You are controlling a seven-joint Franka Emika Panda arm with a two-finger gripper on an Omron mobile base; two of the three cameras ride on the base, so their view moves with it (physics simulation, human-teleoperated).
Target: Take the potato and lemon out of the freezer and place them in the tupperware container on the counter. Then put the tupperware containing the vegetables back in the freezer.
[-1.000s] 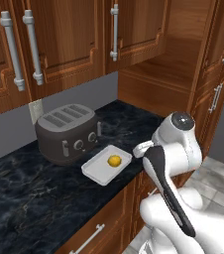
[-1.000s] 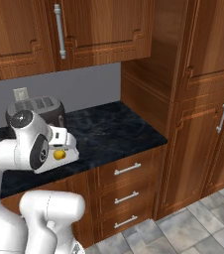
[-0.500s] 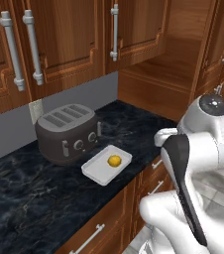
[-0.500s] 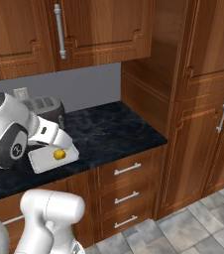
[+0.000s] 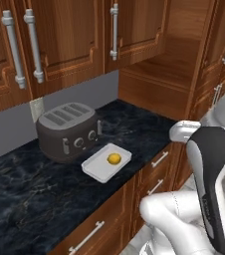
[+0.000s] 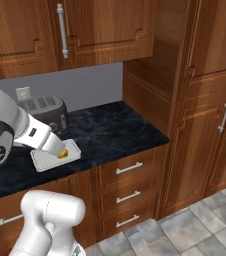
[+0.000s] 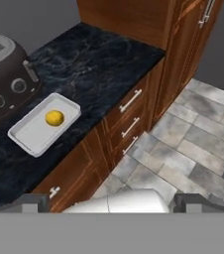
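Hand view looks down on the tupperware container, a shallow white tray w/ low rim and rounded corners, sitting on the table just beside the toaster, on the side nearer the table's front edge. One round, saturated yellow-orange fruit lies inside it, toward one end; by colour I'd call it the lemon. So roughly one item of two looks done. Potato still to fetch, I'd judge, and after that the tray goes into the freezer.

Pincer hangs over the floor out in front of the toaster's table w/ its dark tips spread wide, nothing between them.

Table is dark blue-black marbled stone, glossy; cabinets below are reddish-brown wood w/ silver bar handles. Toaster is dark grey, rounded, w/ front knobs.
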